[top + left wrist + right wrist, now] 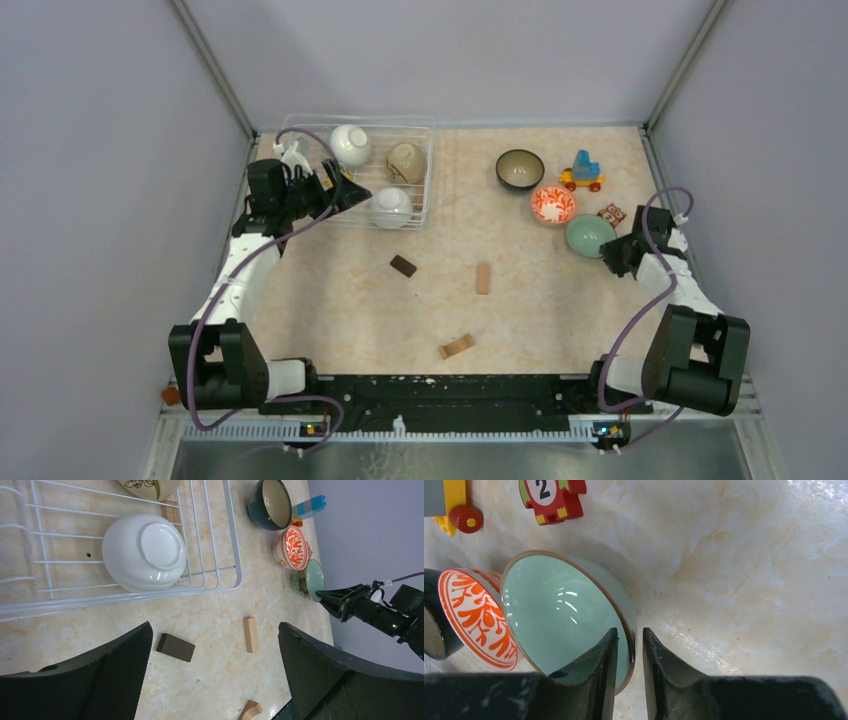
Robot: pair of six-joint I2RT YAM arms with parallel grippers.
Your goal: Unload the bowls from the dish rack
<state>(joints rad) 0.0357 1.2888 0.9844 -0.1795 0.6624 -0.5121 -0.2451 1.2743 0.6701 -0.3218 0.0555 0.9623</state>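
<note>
RIGHT: we see the right gripper (pixel 630 636) barely parted astride the rim of the glossy pale-green ceramic bowl (pixel 559 610), near the tabletop's (pixel 749 580) right edge; grip unclear, lower rim hidden | LEFT: left gripper (pixel 214 626) wide open, empty, facing the upturned smooth white bowl (pixel 145 550) in the thin-wire dish rack (pixel 235 555), far-left corner.

Grey walls (pixel 450 50) enclose a beige marbled tabletop (pixel 540 320).

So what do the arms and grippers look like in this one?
The left arm and right arm have white links, black joints and looping purple cables. The left gripper and right gripper have black wedge-shaped fingers.
</note>
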